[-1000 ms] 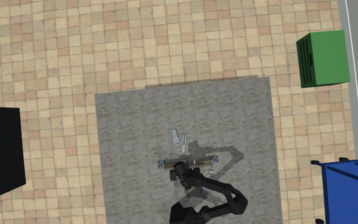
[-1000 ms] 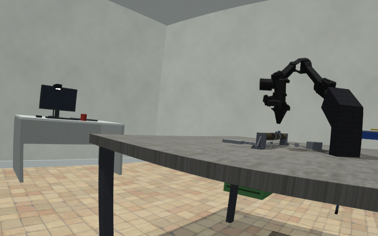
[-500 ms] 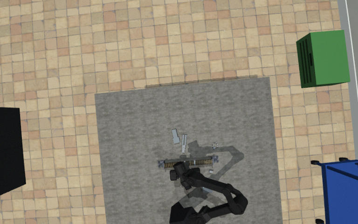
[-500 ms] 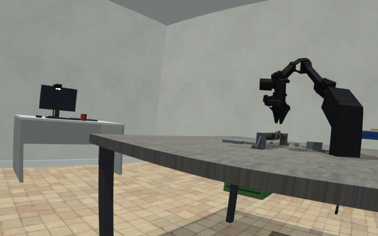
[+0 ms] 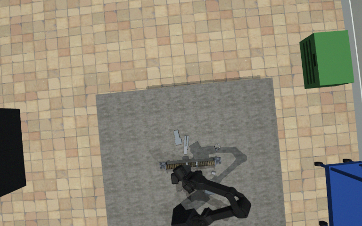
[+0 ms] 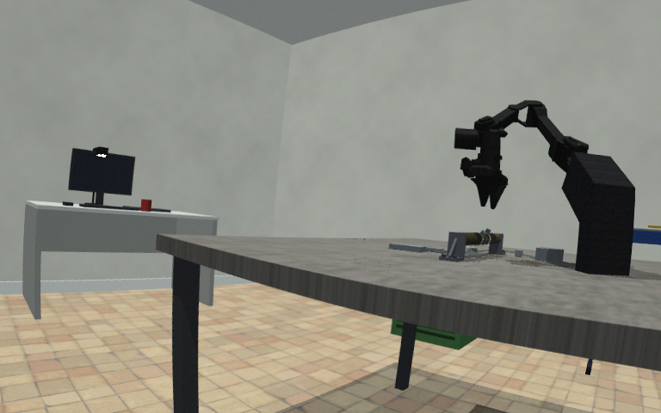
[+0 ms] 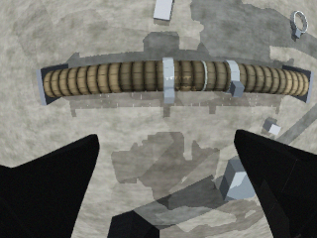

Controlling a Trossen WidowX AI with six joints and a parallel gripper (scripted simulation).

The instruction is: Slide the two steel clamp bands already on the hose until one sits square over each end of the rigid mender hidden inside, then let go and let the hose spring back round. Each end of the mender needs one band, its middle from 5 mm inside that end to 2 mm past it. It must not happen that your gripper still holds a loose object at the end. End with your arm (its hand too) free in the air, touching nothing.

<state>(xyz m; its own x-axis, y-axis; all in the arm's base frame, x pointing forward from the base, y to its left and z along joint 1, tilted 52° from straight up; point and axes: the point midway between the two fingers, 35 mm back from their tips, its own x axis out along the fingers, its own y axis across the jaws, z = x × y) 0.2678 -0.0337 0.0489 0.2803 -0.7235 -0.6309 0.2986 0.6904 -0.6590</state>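
A ribbed tan hose (image 5: pixel 176 165) (image 6: pixel 472 237) (image 7: pixel 106 78) lies across the table between two grey end brackets (image 5: pixel 161 165) (image 7: pixel 42 86). Two steel clamp bands sit on it. One band (image 5: pixel 185 164) (image 7: pixel 168 78) is near the middle. The other band (image 5: pixel 196 163) (image 7: pixel 233 75) is further right. The mender inside is hidden. My gripper (image 6: pixel 489 203) (image 7: pixel 167 139) is open and empty. It hangs well above the hose, a little to the near side, and touches nothing.
Two flat metal plates (image 5: pixel 177 137) and a small ring (image 5: pixel 217 146) (image 7: pixel 300 22) lie beyond the hose. Small grey blocks (image 7: pixel 238 181) (image 7: pixel 271 127) (image 6: pixel 548 254) lie on the near side. A green box (image 5: pixel 326 59) and a blue cart (image 5: pixel 344 191) stand off the table (image 5: pixel 133 119).
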